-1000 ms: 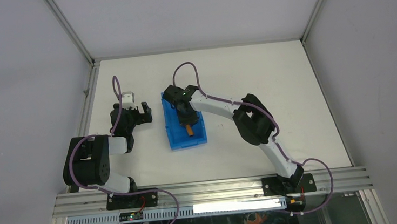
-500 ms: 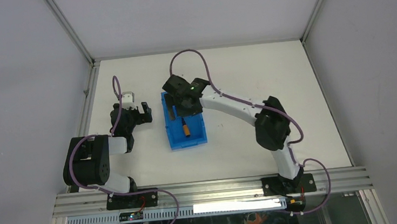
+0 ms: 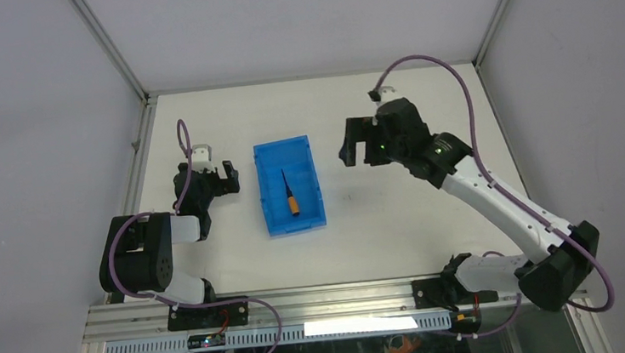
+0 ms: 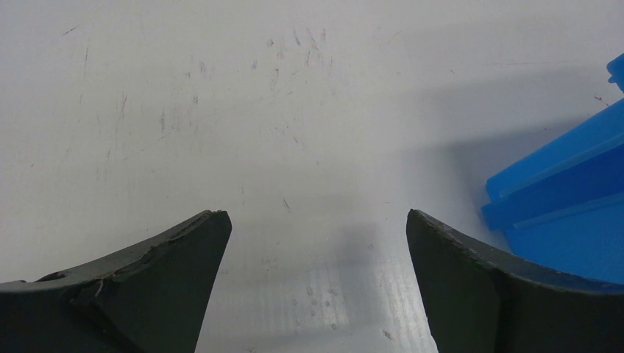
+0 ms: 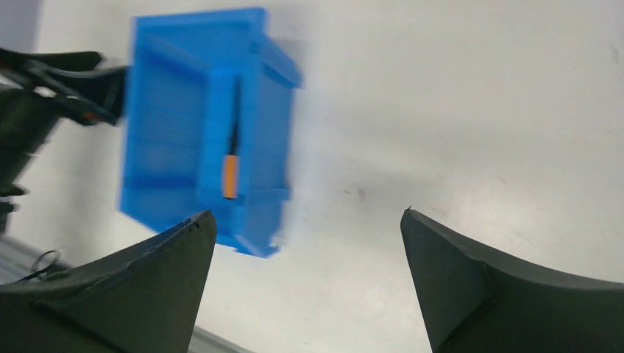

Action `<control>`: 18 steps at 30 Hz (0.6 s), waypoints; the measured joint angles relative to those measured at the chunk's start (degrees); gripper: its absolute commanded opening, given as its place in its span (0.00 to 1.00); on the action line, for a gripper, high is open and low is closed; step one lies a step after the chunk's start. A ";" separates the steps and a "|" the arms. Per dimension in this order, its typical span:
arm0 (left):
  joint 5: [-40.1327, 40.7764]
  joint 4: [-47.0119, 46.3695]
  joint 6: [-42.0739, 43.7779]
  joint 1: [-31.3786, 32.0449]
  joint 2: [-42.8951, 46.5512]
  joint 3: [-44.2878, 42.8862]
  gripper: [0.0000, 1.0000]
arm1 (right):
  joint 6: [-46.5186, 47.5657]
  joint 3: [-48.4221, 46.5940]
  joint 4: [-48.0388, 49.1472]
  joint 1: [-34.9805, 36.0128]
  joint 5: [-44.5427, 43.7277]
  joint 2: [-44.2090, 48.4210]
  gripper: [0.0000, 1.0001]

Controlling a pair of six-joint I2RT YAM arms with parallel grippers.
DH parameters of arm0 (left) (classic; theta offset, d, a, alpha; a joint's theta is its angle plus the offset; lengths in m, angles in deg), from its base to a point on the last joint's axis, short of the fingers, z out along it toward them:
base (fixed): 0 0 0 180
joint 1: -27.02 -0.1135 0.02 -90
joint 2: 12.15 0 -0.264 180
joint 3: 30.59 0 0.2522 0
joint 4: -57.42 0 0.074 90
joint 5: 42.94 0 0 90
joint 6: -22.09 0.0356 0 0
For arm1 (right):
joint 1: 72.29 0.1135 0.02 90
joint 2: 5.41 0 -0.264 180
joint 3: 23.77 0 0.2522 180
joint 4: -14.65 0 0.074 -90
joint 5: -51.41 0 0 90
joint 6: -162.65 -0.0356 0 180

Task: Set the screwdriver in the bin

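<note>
The screwdriver (image 3: pixel 292 197), with an orange handle and a thin dark shaft, lies loose on the floor of the blue bin (image 3: pixel 270 193), handle toward the near end. The right wrist view shows the screwdriver (image 5: pixel 230 173) inside the bin (image 5: pixel 165 125) from a distance, blurred. My right gripper (image 3: pixel 359 154) hangs open and empty to the right of the bin, well apart from it; its jaws (image 5: pixel 307 212) stand wide over bare table. My left gripper (image 3: pixel 207 175) rests open and empty just left of the bin, and the left wrist view (image 4: pixel 315 213) shows a bin corner (image 4: pixel 566 198) at right.
The white table (image 3: pixel 406 117) is bounded by grey walls with metal framing at the back and sides. The left arm (image 5: pixel 44 110) shows at the left edge of the right wrist view. The arm bases sit on the near rail (image 3: pixel 328 299).
My right gripper opened over the bin and let go of the screwdriver, which now lies in the bin. The right arm then lifted and swung away to the right. The left arm stayed put.
</note>
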 measured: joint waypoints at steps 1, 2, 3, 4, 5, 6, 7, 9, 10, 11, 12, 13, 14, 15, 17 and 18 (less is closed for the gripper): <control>0.00 0.02 -0.02 0.00 0.00 0.00 0.99 | 0.39 3.72 1.09 -2.14 -0.07 2.10 0.99; 0.00 0.02 0.00 0.00 0.02 0.00 0.99 | 0.76 7.78 2.21 -4.13 -0.17 4.26 0.99; 0.00 0.02 0.00 0.00 0.02 0.00 0.99 | 1.16 11.65 3.06 -5.88 -0.46 6.36 0.99; 0.00 0.02 0.00 0.00 0.02 0.00 0.99 | 1.62 16.09 4.24 -7.72 -1.01 8.79 0.99; 0.00 0.00 0.00 0.00 0.02 0.00 0.99 | 1.88 19.15 5.14 -8.98 -1.46 10.51 0.99; 0.00 0.02 0.00 0.00 0.02 0.00 0.99 | 2.21 23.39 6.49 -10.75 -2.29 12.90 0.99; 0.00 0.02 0.00 0.00 0.02 0.00 0.99 | 2.40 26.51 7.67 -12.00 -2.99 14.71 0.99; 0.00 0.02 0.00 0.00 0.02 0.00 0.99 | 2.58 31.67 10.71 -13.84 -4.42 17.40 0.99; 0.00 0.00 0.00 0.00 0.02 0.00 0.99 | 2.60 34.71 12.33 -14.67 -5.27 18.95 0.99; 0.00 0.00 0.00 0.00 0.02 0.00 0.99 | 2.60 37.97 14.14 -15.30 -6.03 20.44 0.99; 0.00 0.02 0.00 0.00 0.02 0.00 0.99 | 2.54 39.98 15.45 -15.52 -6.49 21.27 0.99; 0.00 0.02 0.00 0.00 0.02 0.00 0.99 | 2.27 42.36 16.96 -15.56 -6.95 22.27 0.99; 0.00 0.02 0.00 0.00 0.02 0.00 0.99 | 1.92 44.35 18.51 -15.56 -7.32 23.04 0.99; 0.00 0.00 0.00 0.00 0.02 0.00 0.99 | 1.68 45.83 19.47 -15.58 -7.56 23.54 0.99; 0.00 0.02 0.00 0.00 0.00 0.00 0.99 | 1.16 48.85 22.03 -15.56 -8.24 24.17 0.99; 0.00 0.00 0.00 0.00 0.02 0.00 0.99 | 0.81 49.83 22.84 -15.56 -8.52 24.20 0.99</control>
